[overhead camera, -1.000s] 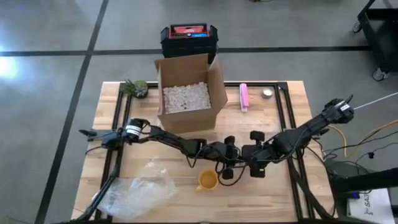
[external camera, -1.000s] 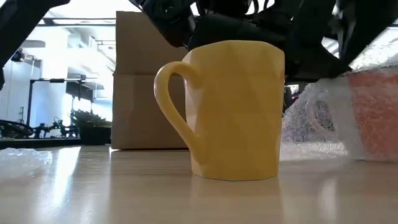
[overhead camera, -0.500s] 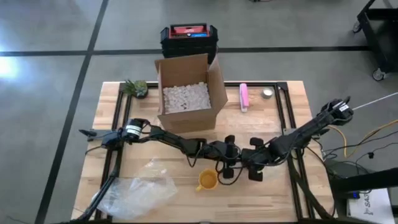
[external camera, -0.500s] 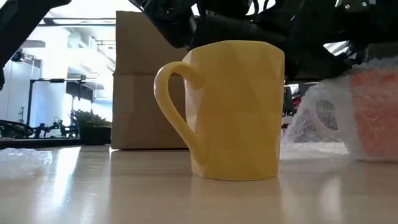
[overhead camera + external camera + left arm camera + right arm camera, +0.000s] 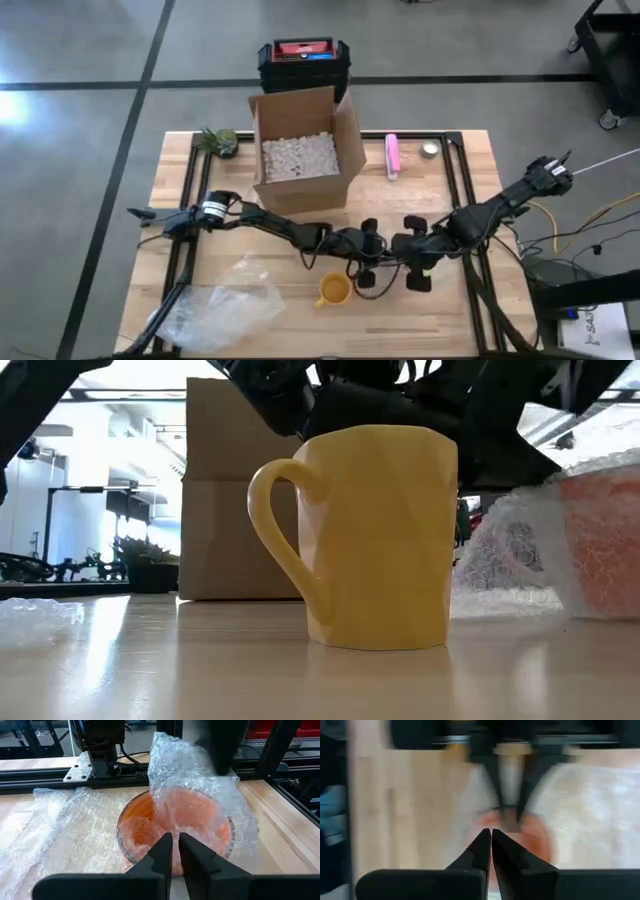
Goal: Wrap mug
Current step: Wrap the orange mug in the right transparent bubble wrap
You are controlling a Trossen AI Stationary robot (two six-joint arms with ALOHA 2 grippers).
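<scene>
An orange mug (image 5: 175,822) stands on the table between my two grippers, draped in a sheet of bubble wrap (image 5: 195,775) whose rest (image 5: 65,830) lies spread on the wood. In the low view the wrapped mug (image 5: 605,540) shows at the right. My left gripper (image 5: 175,847) is shut at the mug's near rim. My right gripper (image 5: 491,837) is shut on nothing above the mug, by the wrap's raised part. In the high view both grippers (image 5: 372,262) (image 5: 410,270) meet at the table's middle. A yellow mug (image 5: 333,290) stands apart on its base, untouched. My left gripper pinches the bubble wrap (image 5: 172,827) between its two fingers, over the orange mug's near rim, coming in nearly level from the table's left. The fingers hide the place itself. My right gripper hovers empty by the wrap's raised part (image 5: 200,750); the wrap stands up over the mug.
A cardboard box (image 5: 300,150) filled with white packing bits stands at the back, a small plant (image 5: 218,140) to its left. A pink object (image 5: 392,155) and a small tin (image 5: 430,150) lie at the back right. A loose bubble wrap heap (image 5: 220,305) lies near left.
My right gripper has shifted a little toward the left gripper and then back toward the table's right and near edge. The bubble wrap over the orange mug has shifted with it. The yellow mug has stayed where it was.
</scene>
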